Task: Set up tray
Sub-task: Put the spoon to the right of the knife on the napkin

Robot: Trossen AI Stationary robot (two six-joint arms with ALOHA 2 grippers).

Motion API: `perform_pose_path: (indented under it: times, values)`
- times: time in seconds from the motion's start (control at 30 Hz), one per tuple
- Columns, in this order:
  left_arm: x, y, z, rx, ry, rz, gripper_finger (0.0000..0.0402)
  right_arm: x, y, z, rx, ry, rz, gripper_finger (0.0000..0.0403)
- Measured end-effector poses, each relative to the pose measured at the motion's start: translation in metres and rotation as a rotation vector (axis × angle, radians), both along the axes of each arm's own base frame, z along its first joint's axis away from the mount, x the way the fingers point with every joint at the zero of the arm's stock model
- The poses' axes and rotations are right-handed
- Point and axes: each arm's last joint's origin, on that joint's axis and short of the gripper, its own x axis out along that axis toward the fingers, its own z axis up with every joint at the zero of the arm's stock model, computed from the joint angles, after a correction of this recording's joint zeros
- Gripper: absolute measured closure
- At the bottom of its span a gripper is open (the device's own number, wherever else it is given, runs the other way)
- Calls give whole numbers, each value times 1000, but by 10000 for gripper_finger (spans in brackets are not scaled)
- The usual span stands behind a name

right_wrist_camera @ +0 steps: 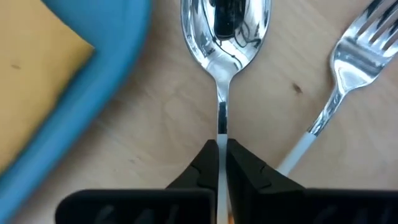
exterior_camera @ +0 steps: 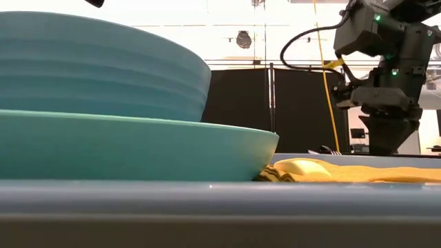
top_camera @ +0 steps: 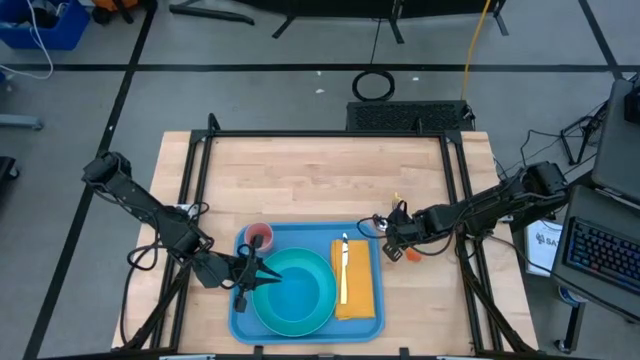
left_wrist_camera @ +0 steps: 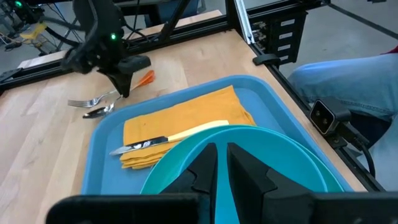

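The blue tray [top_camera: 240, 322] lies at the table's near middle. On it are a cyan plate [top_camera: 295, 290], a yellow napkin [top_camera: 358, 290] with a knife [top_camera: 344, 268] on top, and a small pink cup [top_camera: 259, 238]. In the low view a ridged blue bowl [exterior_camera: 96, 65] shows above the plate [exterior_camera: 131, 148]. My left gripper [left_wrist_camera: 222, 163] is well above the plate's left rim, its fingers nearly together. A spoon [right_wrist_camera: 225, 37] and a fork [right_wrist_camera: 357, 59] lie on the wood just right of the tray. My right gripper [right_wrist_camera: 222, 155] is shut on the spoon. My left gripper comes slanting down from the table's left, and its fingers [left_wrist_camera: 205, 171] hover over the plate's left rim [left_wrist_camera: 186, 158]. The fingers don't touch the plate. The plate sits on the tray. My right gripper pinches the spoon's thin handle [right_wrist_camera: 222, 127] between its two fingers, just behind the neck. The fingers point steeply down from above and close across the handle's width. The spoon's bowl [left_wrist_camera: 99, 112] rests on the table.
The fork's white handle [right_wrist_camera: 298, 149] lies close beside my right fingers. An orange piece [left_wrist_camera: 146, 78] shows by the right gripper. Bare wood [top_camera: 320, 175] stretches over the table's far half. A black frame rail [top_camera: 458, 200] runs along the right edge. A person's leg [left_wrist_camera: 348, 81] is beyond the table's near edge.
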Motion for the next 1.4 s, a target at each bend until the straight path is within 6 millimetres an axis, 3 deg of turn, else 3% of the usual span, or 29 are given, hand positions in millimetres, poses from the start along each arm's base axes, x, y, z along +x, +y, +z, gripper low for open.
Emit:
perform_pose_path:
  times: [0.3, 0.63, 1.0, 1.4]
  values:
    - [0, 0, -1, 3, 6, 1, 360, 1, 6, 19, 58, -164, -127, 401]
    - [0, 0, -1, 6, 8, 0, 360, 19, 34, 33, 218, -461, -205, 402]
    - [0, 0, -1, 6, 10, 1, 360, 41, 68, 2, 354, -529, -295, 402]
    - [0, 0, -1, 5, 11, 1, 360, 44, 79, -11, 432, -530, -405, 400]
